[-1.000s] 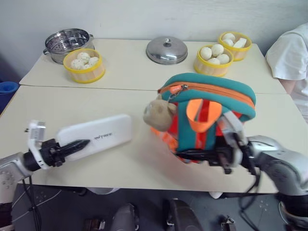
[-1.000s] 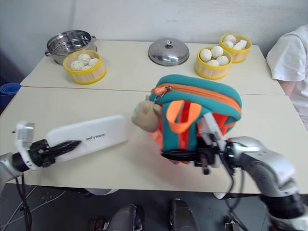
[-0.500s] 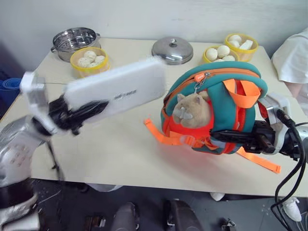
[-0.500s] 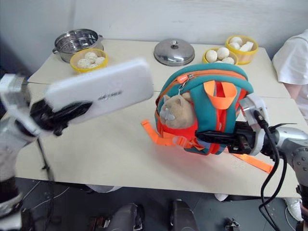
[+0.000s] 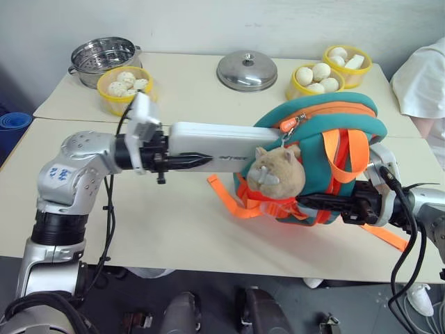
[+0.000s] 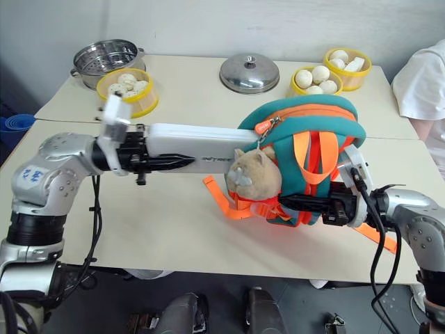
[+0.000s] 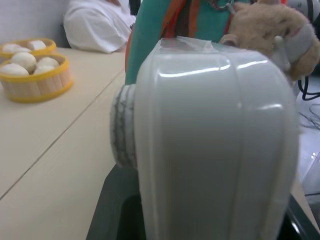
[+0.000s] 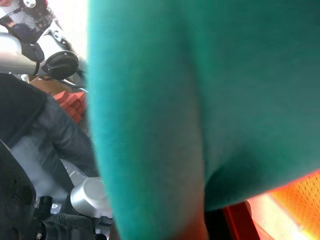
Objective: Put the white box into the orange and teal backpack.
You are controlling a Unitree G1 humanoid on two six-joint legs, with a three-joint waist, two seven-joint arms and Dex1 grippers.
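Observation:
My left gripper (image 5: 204, 157) is shut on the white box (image 5: 229, 142), holding it level above the table with its long side pointing at the backpack. The box's far end meets the teal rim by the orange zipper; whether it is inside I cannot tell. The orange and teal backpack (image 5: 327, 149) hangs tilted, lifted off the table (image 5: 139, 223), with its tan plush animal (image 5: 278, 174) in front. My right gripper (image 5: 306, 203) is shut on the backpack's lower orange part. The left wrist view has the box (image 7: 215, 140) close up, with teal fabric beyond it.
Yellow steamer baskets of buns stand at the back left (image 5: 124, 83) and back right (image 5: 313, 76), (image 5: 345, 57). A steel pot (image 5: 104, 56) and a steel lid (image 5: 247, 69) sit along the back. A person in white (image 5: 424, 83) is at the right edge.
My left arm lifted the box off the table, swung it right and levelled it against the backpack's mouth. The right gripper tilted the backpack; the plush now hangs in front.

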